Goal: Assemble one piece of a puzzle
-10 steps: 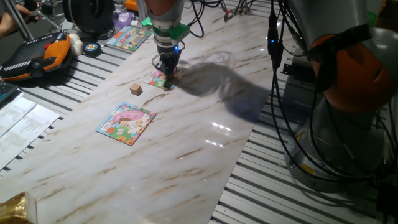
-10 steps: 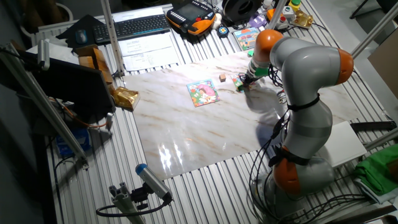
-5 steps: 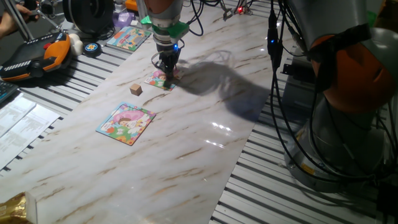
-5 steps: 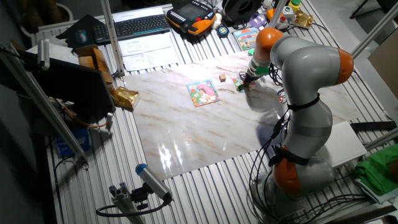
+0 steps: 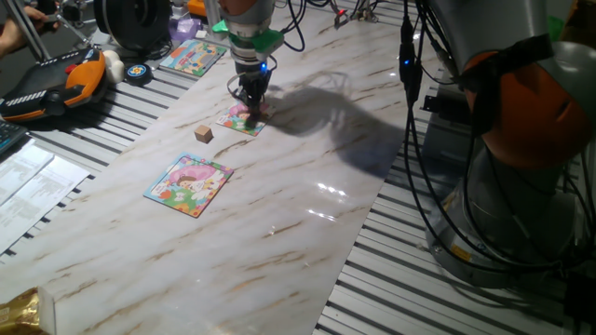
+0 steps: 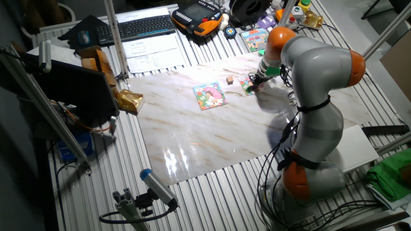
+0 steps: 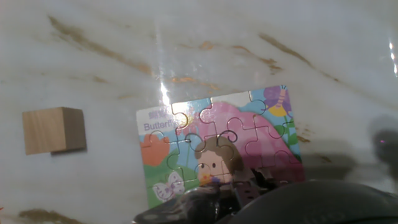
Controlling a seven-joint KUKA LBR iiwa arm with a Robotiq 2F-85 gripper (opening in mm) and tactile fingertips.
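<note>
The gripper (image 5: pixel 251 104) stood low over the puzzle (image 7: pixel 217 146), apparently at the seating step; the piece could not be made out, jaw state could not be told, and the next move called for a straight lift.

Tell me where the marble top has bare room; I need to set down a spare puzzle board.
Widest bare marble lies toward the near edge, past the blue-edged square puzzle. A narrower bare strip runs between it and the small tan wooden cube. Crowded: around the pink cartoon puzzle, where the gripper hangs with the cube nearby.
</note>
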